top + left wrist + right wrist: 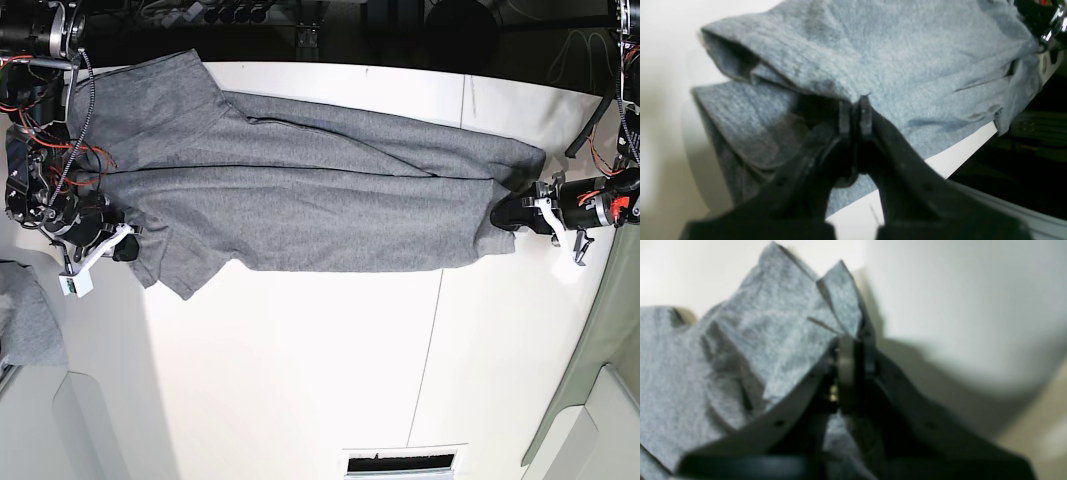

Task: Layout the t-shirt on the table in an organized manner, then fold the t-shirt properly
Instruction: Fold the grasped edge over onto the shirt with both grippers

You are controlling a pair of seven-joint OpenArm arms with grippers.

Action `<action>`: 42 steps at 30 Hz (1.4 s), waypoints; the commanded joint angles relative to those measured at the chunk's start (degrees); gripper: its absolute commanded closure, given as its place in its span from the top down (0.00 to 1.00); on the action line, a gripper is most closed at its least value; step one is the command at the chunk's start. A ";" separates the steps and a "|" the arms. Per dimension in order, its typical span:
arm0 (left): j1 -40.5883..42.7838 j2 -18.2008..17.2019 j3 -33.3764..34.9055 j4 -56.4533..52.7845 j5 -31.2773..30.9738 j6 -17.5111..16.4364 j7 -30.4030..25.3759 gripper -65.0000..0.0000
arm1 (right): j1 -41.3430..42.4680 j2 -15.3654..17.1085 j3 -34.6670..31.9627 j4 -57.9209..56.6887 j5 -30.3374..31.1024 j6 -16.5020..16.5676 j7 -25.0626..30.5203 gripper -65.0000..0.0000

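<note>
The heather-grey t-shirt [300,200] lies stretched lengthwise across the far part of the white table [320,370], with long folds along it. My left gripper [508,215] is at the shirt's right end and is shut on a fold of its edge, seen close in the left wrist view [855,113] with the cloth [900,60] spread beyond. My right gripper [130,245] is at the shirt's left end, shut on a bunched corner; the right wrist view shows its jaws [848,363] pinching the grey cloth [750,350].
A smaller bunch of grey cloth [25,315] lies off the table's left edge. A pale grey-green panel [600,380] stands at the right. A dark seam [432,340] crosses the tabletop. A white vent plate [405,463] sits at the near edge. Cables and dark gear [300,25] run along the far edge.
</note>
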 commanded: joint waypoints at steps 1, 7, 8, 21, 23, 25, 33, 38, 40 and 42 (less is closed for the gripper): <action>-1.07 -1.22 -0.48 0.76 -1.22 -0.52 -0.76 0.00 | 1.38 0.26 0.17 1.14 0.83 0.50 0.76 0.00; -1.40 -1.27 -0.50 0.94 -1.29 -0.52 -0.72 0.00 | 1.01 0.24 1.77 4.79 0.94 0.50 -4.90 0.00; -1.40 -1.33 -0.50 1.22 -1.29 -0.52 -0.28 0.00 | 0.66 0.26 2.75 6.47 1.40 0.50 -6.75 0.00; 1.77 -6.21 -0.50 15.19 -1.68 -0.52 5.46 0.00 | -20.06 0.98 19.21 38.14 25.92 2.86 -24.00 0.00; 1.81 -6.56 -0.50 15.17 -1.68 -0.52 6.51 0.00 | -23.37 0.96 20.92 42.18 27.19 3.26 -25.88 0.00; 1.84 -6.69 -0.48 15.17 -1.73 -0.52 8.35 0.00 | -26.69 0.96 22.62 46.05 28.44 3.23 -27.21 0.00; 1.97 -6.95 -0.48 15.17 -1.97 -0.52 11.28 0.00 | -38.51 0.52 25.66 55.56 29.20 3.26 -27.47 0.00; 2.38 -6.97 -0.48 15.17 -2.67 -0.52 14.58 0.00 | -42.58 0.52 25.66 55.10 28.68 3.23 -27.50 0.00; 2.97 -6.95 -0.48 15.17 -2.58 -0.52 14.56 0.00 | -43.25 0.52 25.62 54.21 28.09 3.19 -27.47 0.00; 3.74 -6.95 -0.48 15.17 -2.54 -0.52 14.40 0.14 | -43.36 0.52 25.62 53.05 27.82 3.17 -27.47 0.06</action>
